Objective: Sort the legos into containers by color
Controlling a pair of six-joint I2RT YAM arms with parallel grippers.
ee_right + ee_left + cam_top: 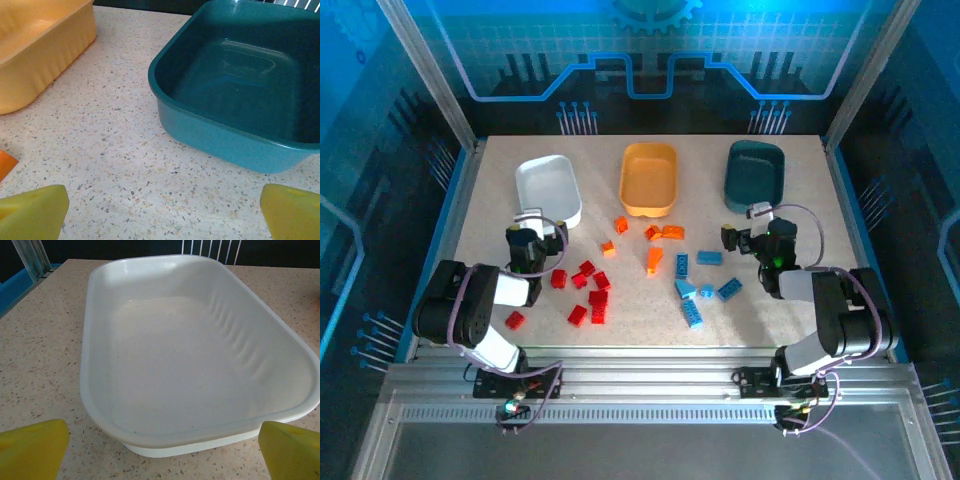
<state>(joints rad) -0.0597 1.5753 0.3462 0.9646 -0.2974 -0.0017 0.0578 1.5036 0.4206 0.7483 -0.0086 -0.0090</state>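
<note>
From above, three shallow rounded-rectangle plastic tubs stand in a row at the far side of the speckled surface (640, 335): a white tub (548, 188), an orange tub (649, 178) and a dark teal tub (755, 175), all empty. The studded bricks lie loose on the surface nearer to me. I count about eight red bricks (586, 290) on the left, about five orange bricks (654, 245) below the orange tub, and six light blue bricks (705, 285) to the right. My left hand (535, 232) sits just before the white tub, and my right hand (750, 230) just before the teal one.

At my left wrist, the smooth glossy white tub (95, 405) has faint ripples down one inner wall. My left hand (162, 452) is spread wide, its yellow fingers (30, 450) holding nothing.

At my right wrist, the teal tub (210, 130) stands near the orange tub (45, 55) but apart from it. One orange brick corner (6, 162) shows at the left edge. My right hand (162, 215) is also released and bare.
</note>
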